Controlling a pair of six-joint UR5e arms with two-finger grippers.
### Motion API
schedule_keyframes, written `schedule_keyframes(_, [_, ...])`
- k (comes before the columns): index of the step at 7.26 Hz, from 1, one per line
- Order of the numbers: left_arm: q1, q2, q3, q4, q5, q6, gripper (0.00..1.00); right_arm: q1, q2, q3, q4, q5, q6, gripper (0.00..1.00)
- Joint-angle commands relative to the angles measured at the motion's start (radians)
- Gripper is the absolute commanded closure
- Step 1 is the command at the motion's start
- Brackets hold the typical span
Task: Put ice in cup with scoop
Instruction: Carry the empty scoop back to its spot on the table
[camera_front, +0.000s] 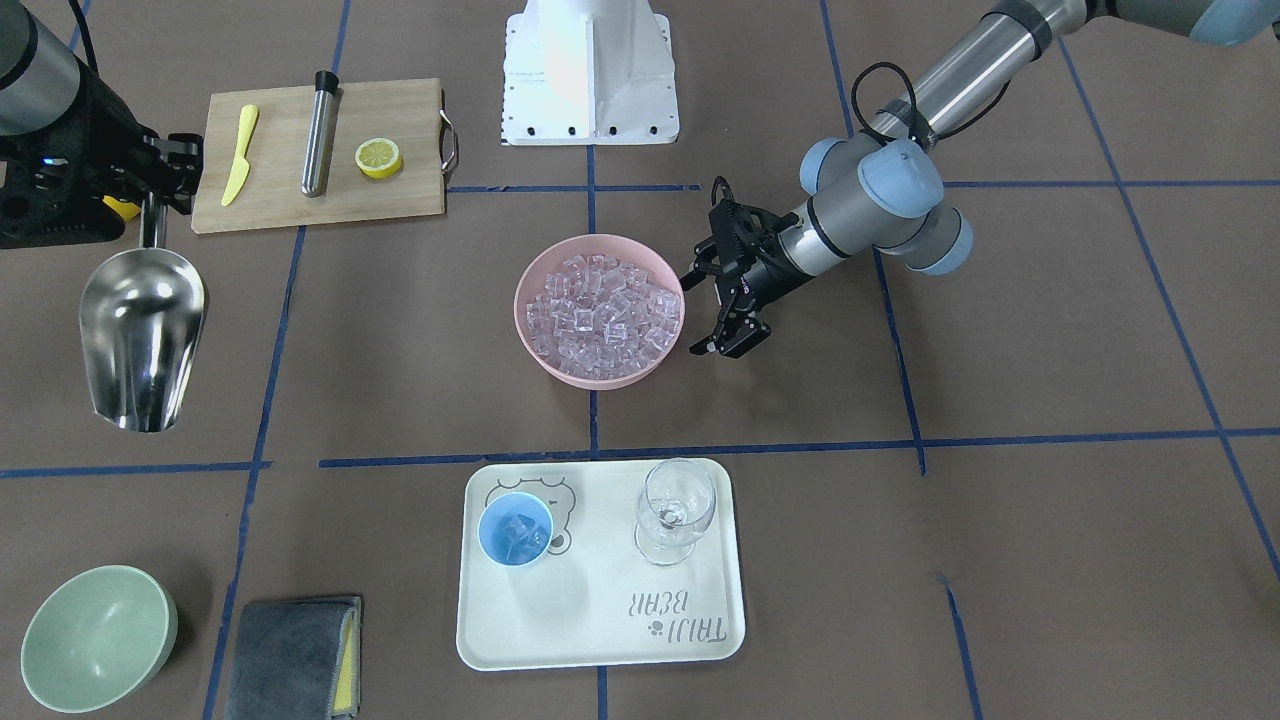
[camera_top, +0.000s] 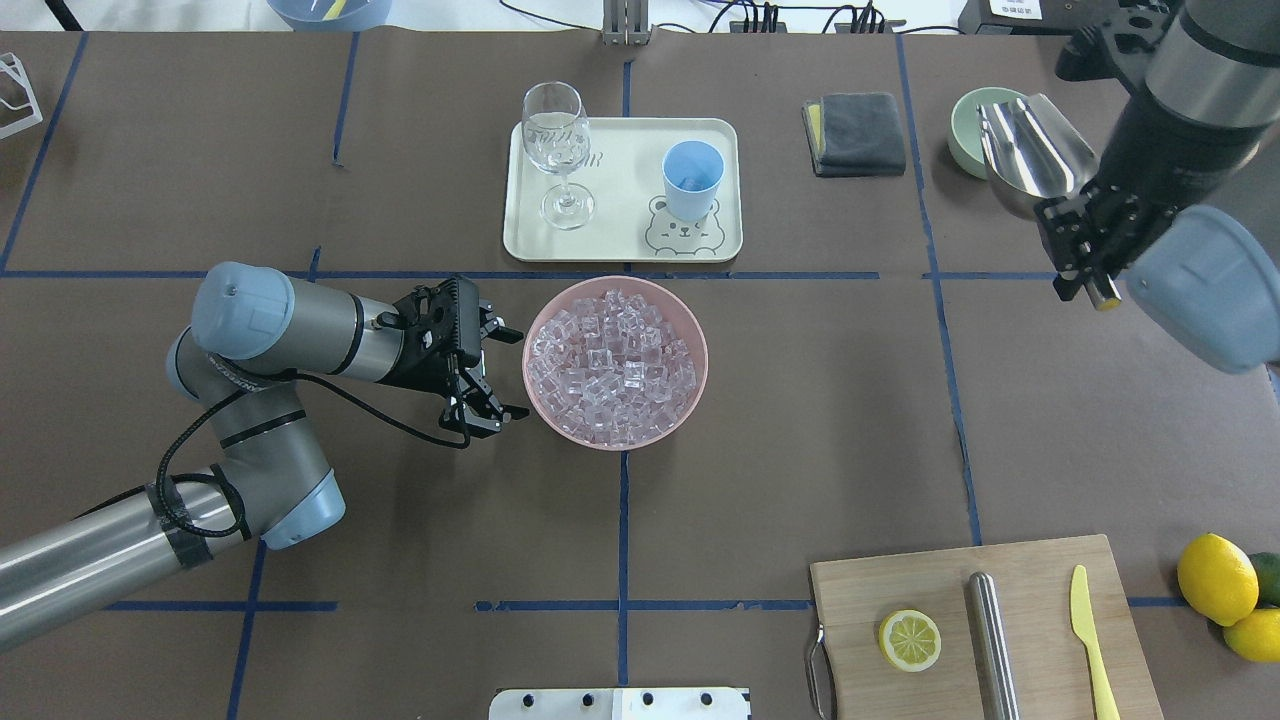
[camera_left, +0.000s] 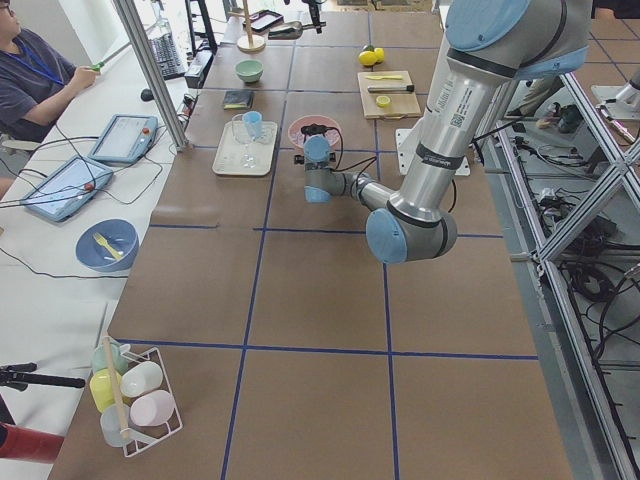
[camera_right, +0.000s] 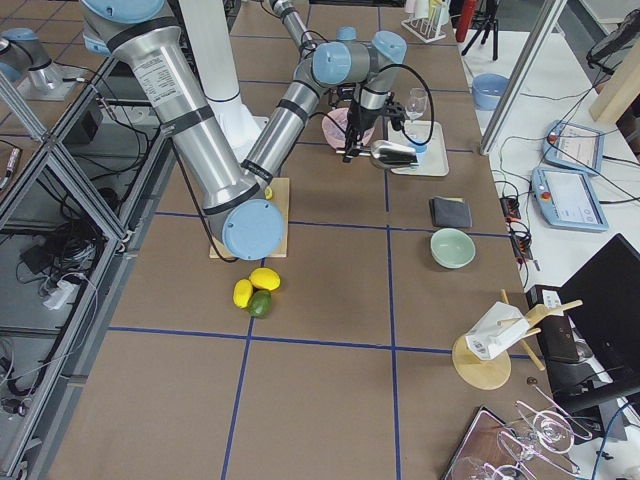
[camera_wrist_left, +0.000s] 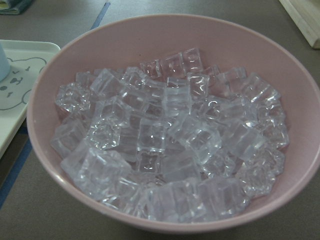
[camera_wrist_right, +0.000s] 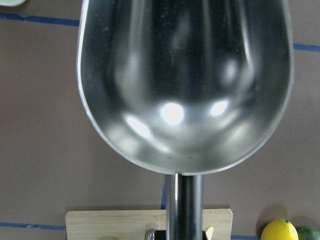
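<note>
The ice (camera_front: 603, 308) is a heap of clear cubes in a pink bowl (camera_front: 530, 340) at the table's middle; it fills the left wrist view (camera_wrist_left: 170, 135). The light-blue cup (camera_front: 515, 530) stands on a cream tray (camera_front: 600, 620) and holds a few cubes. It also shows in the overhead view (camera_top: 693, 178). My right gripper (camera_front: 155, 205) is shut on the handle of the steel scoop (camera_front: 140, 330), held in the air with its trough empty (camera_wrist_right: 185, 80). My left gripper (camera_front: 697, 315) is open and empty, right beside the pink bowl's rim.
A clear stemmed glass (camera_front: 675, 510) stands on the tray beside the cup. A wooden board (camera_front: 320, 155) carries a yellow knife, a steel cylinder and a lemon half. A pale-green bowl (camera_front: 98, 637) and a grey cloth (camera_front: 292, 658) lie near the tray. Lemons (camera_top: 1225, 590) lie by the board.
</note>
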Motion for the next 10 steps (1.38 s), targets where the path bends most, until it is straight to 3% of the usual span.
schedule_keyframes(1, [-0.001, -0.001, 0.002, 0.0, 0.0, -0.002, 0.0, -0.024, -0.179, 0.063, 0.151, 0.018, 0.084, 1.0])
schedule_keyframes(4, [-0.001, -0.001, 0.001, 0.0, 0.0, 0.0, 0.0, -0.142, -0.479, 0.045, 0.688, -0.009, 0.371, 1.0])
schedule_keyframes(6, [-0.001, -0.001, 0.002, 0.002, 0.0, 0.0, 0.0, -0.243, -0.568, -0.041, 0.938, -0.052, 0.476, 1.0])
schedule_keyframes(8, [-0.001, -0.001, 0.001, 0.002, 0.0, 0.0, 0.0, -0.354, -0.567, -0.096, 0.997, -0.109, 0.588, 1.0])
schedule_keyframes(10, [-0.001, 0.0, 0.002, 0.002, 0.0, 0.0, 0.0, -0.386, -0.556, -0.131, 0.997, -0.115, 0.591, 1.0])
